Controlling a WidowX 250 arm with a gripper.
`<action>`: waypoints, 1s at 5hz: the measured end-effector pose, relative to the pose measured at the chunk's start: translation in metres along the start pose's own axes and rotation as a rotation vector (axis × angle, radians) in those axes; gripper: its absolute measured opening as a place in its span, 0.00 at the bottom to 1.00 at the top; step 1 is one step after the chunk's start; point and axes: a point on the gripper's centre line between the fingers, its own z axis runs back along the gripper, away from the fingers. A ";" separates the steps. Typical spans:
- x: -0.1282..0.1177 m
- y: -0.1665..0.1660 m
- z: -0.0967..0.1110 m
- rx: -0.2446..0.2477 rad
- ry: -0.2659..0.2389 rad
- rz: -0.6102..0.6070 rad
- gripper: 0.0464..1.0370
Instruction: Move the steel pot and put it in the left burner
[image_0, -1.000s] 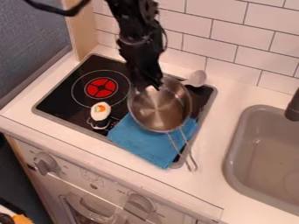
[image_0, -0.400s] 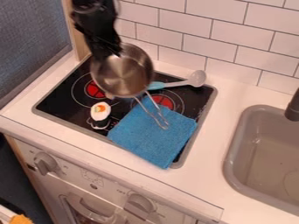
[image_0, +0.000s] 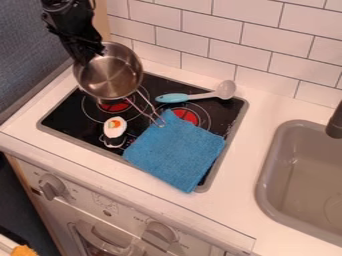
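the white counter supports the black stove; the grey sink is set in to the right. the blue cloth lies flat over the stove's front right area, partly covering the right burner. the steel pot is positioned above the rear left of the stove, overlapping the left burner in view, wire handle toward the cloth. the black gripper is clamped on the pot's rim. the spoon lies behind the cloth; the toy food sits left of it.
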 end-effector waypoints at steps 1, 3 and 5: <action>0.003 0.014 -0.019 -0.021 0.017 0.024 0.02; 0.010 0.023 -0.055 -0.066 0.041 0.046 0.06; 0.011 0.024 -0.063 -0.084 0.070 0.072 0.54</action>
